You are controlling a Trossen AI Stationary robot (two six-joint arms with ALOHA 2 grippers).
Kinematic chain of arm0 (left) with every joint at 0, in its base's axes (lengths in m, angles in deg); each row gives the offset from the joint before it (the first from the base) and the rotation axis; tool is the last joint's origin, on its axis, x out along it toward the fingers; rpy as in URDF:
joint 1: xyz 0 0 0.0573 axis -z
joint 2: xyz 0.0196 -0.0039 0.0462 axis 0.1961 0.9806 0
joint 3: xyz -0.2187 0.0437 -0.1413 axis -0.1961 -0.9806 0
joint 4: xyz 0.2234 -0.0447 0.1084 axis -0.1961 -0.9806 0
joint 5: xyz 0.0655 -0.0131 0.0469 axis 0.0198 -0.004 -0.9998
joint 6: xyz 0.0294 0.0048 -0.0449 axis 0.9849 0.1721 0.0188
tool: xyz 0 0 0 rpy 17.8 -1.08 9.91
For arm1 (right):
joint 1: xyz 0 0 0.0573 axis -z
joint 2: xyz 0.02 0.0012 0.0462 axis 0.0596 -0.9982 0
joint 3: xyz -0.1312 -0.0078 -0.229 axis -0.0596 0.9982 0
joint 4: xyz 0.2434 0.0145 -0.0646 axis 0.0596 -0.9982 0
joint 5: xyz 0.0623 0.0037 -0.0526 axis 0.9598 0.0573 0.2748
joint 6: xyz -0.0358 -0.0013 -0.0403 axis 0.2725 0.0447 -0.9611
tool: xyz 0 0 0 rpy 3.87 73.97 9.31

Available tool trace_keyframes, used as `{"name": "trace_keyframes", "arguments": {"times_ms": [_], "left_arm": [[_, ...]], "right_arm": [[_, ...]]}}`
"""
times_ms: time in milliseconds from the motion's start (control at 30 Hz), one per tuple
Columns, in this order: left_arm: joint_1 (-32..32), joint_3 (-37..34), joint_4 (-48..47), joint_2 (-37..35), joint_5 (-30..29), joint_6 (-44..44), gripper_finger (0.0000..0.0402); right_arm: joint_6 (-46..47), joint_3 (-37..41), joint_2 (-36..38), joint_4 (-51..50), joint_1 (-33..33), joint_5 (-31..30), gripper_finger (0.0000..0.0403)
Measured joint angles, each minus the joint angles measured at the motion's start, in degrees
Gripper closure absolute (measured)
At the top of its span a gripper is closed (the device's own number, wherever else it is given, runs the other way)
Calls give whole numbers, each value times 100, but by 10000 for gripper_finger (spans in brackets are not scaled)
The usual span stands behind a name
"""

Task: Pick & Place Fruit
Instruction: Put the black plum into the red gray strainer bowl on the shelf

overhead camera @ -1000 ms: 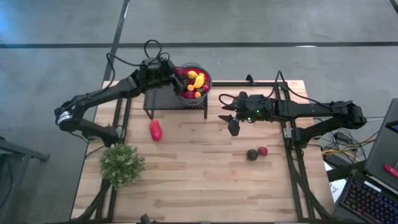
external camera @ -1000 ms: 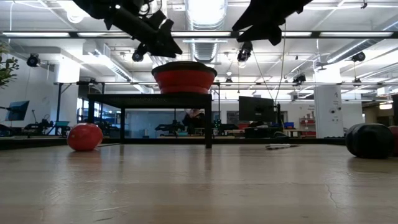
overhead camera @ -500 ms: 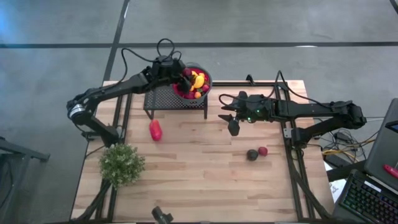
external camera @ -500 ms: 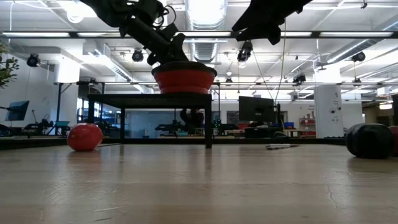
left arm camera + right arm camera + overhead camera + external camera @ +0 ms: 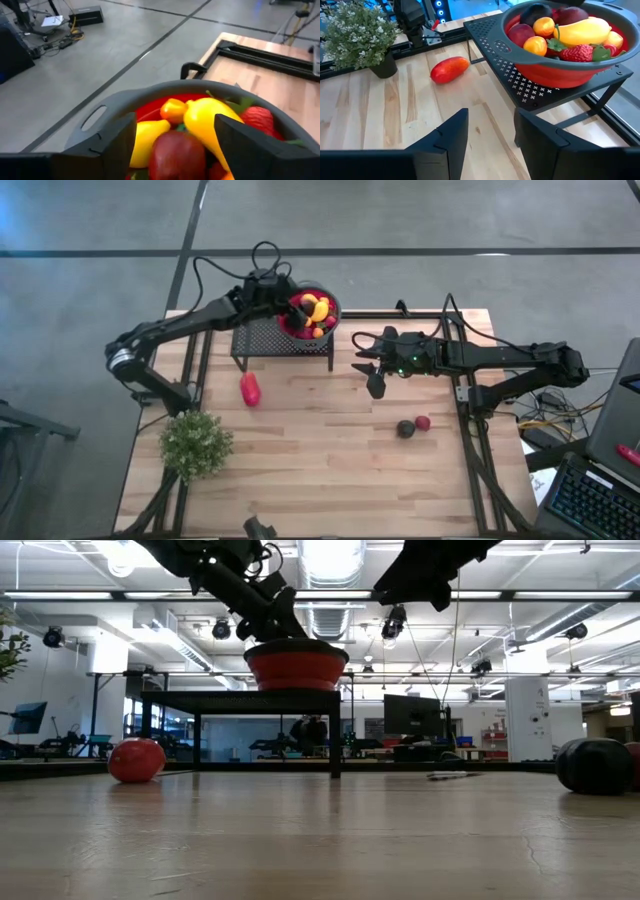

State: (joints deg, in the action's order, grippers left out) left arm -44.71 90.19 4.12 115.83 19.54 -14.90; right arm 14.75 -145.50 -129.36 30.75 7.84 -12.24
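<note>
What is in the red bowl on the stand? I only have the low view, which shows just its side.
Observer: Toy fruit: yellow, orange, red and dark pieces heaped in the bowl.
Operator: Is the left gripper holding anything?
Observer: No. The left gripper is open over the bowl, its fingers either side of a red fruit lying on the heap.
Operator: And the right one?
Observer: The right gripper hovers open and empty over the table, right of the stand.
</note>
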Motion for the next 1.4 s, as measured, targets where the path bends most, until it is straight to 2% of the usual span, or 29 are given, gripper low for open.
{"name": "trace_keyframes", "arguments": {"times_ms": [200, 500, 700, 967, 1067, 1267, 1400], "left_arm": [[158, 23, -359, -275, 246, 524, 122], [736, -38, -629, -950, 258, 678, 122], [1292, -41, -715, -1228, 82, 730, 122], [2166, -43, -1248, -1323, -629, 1056, 122], [2433, -43, -1453, -1323, -739, 1066, 122], [2784, -45, -1764, -1323, -1020, 1057, 122], [3000, -45, -1921, -1323, -1151, 1055, 122]], "right_arm": [[-5, 0, 0, 11, 0, 0, 264], [8, 2, 0, 57, -2, 0, 293], [-12, 4, 0, 235, -2, 15, 313], [-65, 4, 0, 124, -243, -23, 326], [-115, 4, 5, 92, -525, -361, 322], [-114, 4, 13, -432, -1194, -1442, 314], [118, 4, 22, -638, -1564, -1507, 320]]}}
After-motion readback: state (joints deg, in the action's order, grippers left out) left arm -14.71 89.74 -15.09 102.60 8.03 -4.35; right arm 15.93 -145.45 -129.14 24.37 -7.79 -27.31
